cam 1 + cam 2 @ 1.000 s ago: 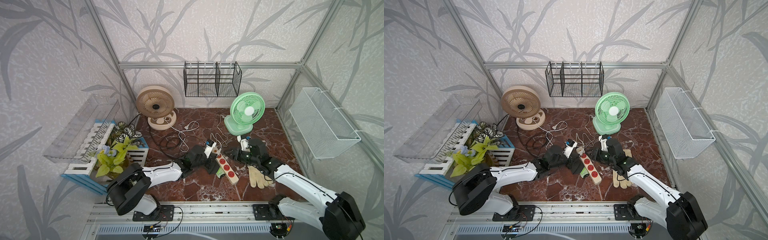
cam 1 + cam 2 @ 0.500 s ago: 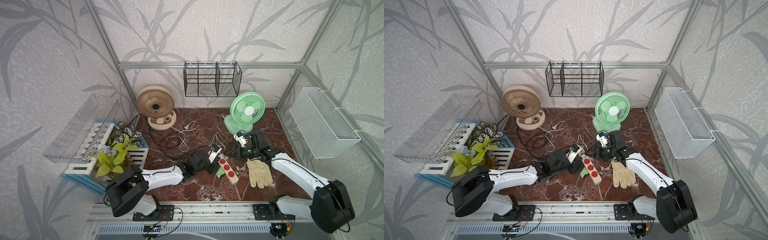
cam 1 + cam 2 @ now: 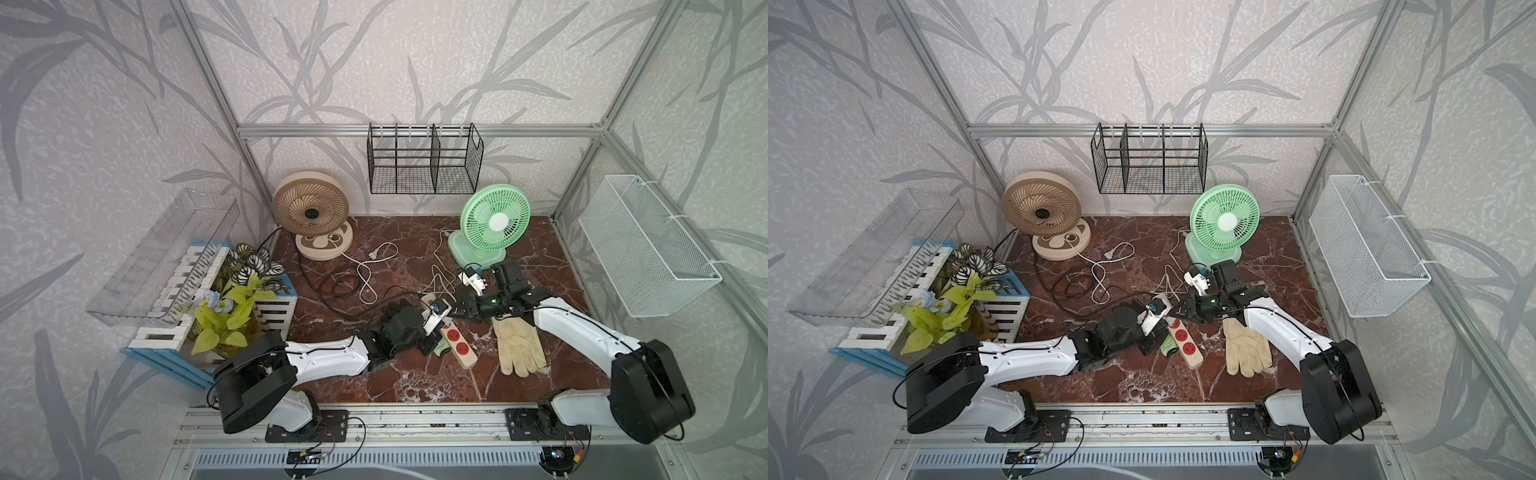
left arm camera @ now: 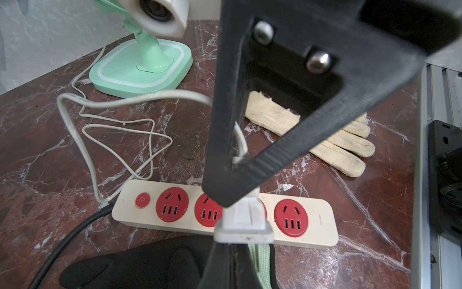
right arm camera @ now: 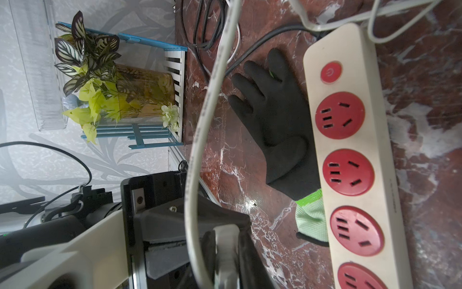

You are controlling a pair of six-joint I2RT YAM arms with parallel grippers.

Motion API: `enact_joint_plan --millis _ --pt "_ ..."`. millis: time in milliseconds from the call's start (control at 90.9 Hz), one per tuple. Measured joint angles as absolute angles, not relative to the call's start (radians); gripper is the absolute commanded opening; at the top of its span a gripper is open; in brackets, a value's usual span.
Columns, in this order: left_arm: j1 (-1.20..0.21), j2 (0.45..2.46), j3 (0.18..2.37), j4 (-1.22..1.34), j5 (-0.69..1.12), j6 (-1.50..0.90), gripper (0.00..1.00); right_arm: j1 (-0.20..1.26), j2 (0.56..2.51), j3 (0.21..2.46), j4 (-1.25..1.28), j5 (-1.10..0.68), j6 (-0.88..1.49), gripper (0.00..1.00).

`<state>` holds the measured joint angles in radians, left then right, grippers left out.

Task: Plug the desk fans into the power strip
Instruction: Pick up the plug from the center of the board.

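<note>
Both the left gripper (image 4: 231, 247) and right gripper (image 4: 230, 194) clench the plug (image 4: 243, 221), right by the strip (image 4: 318, 225), which lies between a black glove (image 4: 150, 265) and cream glove (image 4: 337, 150), before the green fan (image 4: 140, 72).

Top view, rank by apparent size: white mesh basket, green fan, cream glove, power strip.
1. white mesh basket
2. green fan
3. cream glove and power strip: close, and the strip is partly covered, so unranked.

A robot lab test cell is indicated: an aluminium frame (image 3: 415, 131) is clad with leaf-print wallpaper panels (image 3: 374, 62), and robot arms (image 3: 582, 332) are bolted to a slotted rail (image 3: 415, 422) beside exposed wiring (image 3: 309, 455). A home is merely staged on and above the marble-look tabletop (image 3: 415, 386): green desk fan (image 3: 494, 218), potted plants (image 3: 232, 307), wire basket (image 3: 424, 183).
</note>
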<state>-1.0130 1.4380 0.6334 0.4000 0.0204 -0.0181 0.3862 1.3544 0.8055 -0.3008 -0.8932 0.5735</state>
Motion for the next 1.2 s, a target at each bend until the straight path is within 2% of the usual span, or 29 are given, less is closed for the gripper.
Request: enact_joint_plan --millis 44,121,253,462,517,594,660,759,803,880,957,1034,1199 --pt "-1.015 1.438 0.633 0.397 0.019 -0.017 0.00 0.387 1.354 0.805 -0.304 -0.893 0.569 0.20" --pt "-1.016 1.438 0.633 0.396 0.017 -0.017 0.00 0.387 1.352 0.805 -0.311 -0.894 0.561 0.27" --pt "-1.019 1.438 0.634 0.396 0.015 -0.014 0.00 0.393 1.340 0.805 -0.320 -0.903 0.552 0.33" --pt "-1.021 1.438 0.636 0.397 0.007 -0.010 0.00 0.398 1.339 0.803 -0.321 -0.913 0.548 0.33" --pt "-1.021 1.438 0.636 0.397 0.005 -0.009 0.00 0.402 1.339 0.802 -0.324 -0.913 0.543 0.29" --pt "-1.022 1.438 0.636 0.396 0.003 -0.008 0.00 0.405 1.339 0.800 -0.329 -0.904 0.536 0.18" --pt "-1.022 1.438 0.636 0.395 0.002 -0.007 0.00 0.405 1.339 0.798 -0.335 -0.892 0.526 0.00" --pt "-1.024 1.438 0.636 0.389 0.001 -0.007 0.00 0.406 1.339 0.796 -0.342 -0.888 0.516 0.00" --pt "-1.026 1.439 0.636 0.386 0.000 -0.007 0.08 0.407 1.339 0.796 -0.345 -0.885 0.510 0.00" --pt "-1.027 1.441 0.641 0.377 -0.009 -0.008 0.40 0.411 1.335 0.796 -0.354 -0.868 0.505 0.00" --pt "-1.026 1.441 0.647 0.371 -0.037 -0.015 0.61 0.406 1.317 0.794 -0.378 -0.840 0.505 0.00" --pt "-1.019 1.441 0.648 0.375 -0.072 -0.027 0.70 0.376 1.300 0.790 -0.384 -0.826 0.512 0.00" --pt "-1.020 1.431 0.648 0.375 -0.134 -0.047 0.74 0.230 1.219 0.782 -0.380 -0.769 0.538 0.00"
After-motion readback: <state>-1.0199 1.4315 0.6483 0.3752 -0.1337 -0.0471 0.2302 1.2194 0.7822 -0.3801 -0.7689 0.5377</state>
